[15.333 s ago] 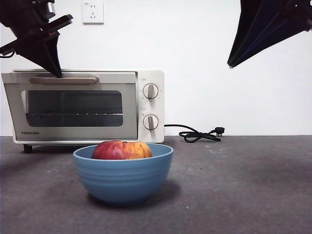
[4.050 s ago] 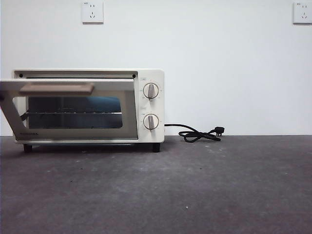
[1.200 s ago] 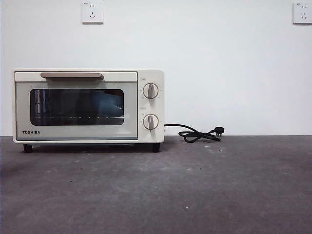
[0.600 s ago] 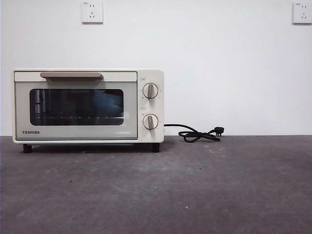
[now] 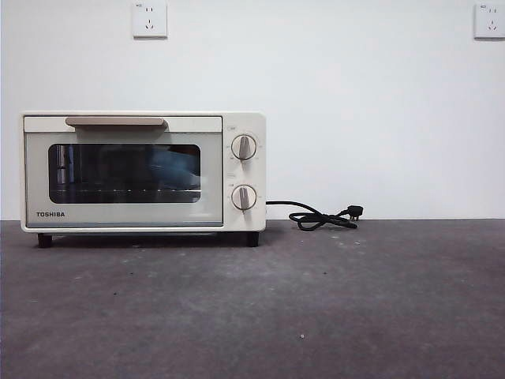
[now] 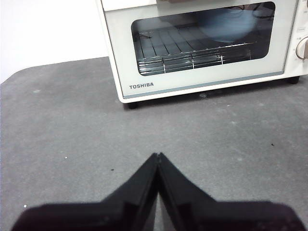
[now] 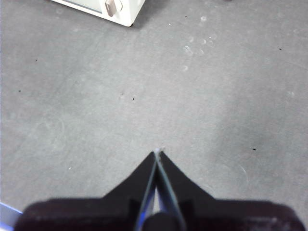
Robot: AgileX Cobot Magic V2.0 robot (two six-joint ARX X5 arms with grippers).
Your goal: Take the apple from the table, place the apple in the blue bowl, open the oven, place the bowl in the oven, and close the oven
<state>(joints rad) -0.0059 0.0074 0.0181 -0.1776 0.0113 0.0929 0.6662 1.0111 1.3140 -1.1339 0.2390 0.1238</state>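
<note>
Nearest the camera it's just bare dark grey table (image 5: pixel 316 308) filling the whole lower half of the front view. Neither arm shows up there. In the wrist views, the left gripper (image 6: pixel 157 156) has its jaws pressed together with nothing between them, hanging over the table in front of the oven. Same deal with the right gripper (image 7: pixel 157 153): jaws closed tight, holding nothing, over open table.

Further back, at left center of the front view, sits the oven (image 5: pixel 142 172), door closed. Through the dark glass you can make out the blue bowl (image 5: pixel 173 167) on the rack, toward the knob side. Can't make out the apple. Black cord (image 5: pixel 319 216) trails off to the right, against the wall.
</note>
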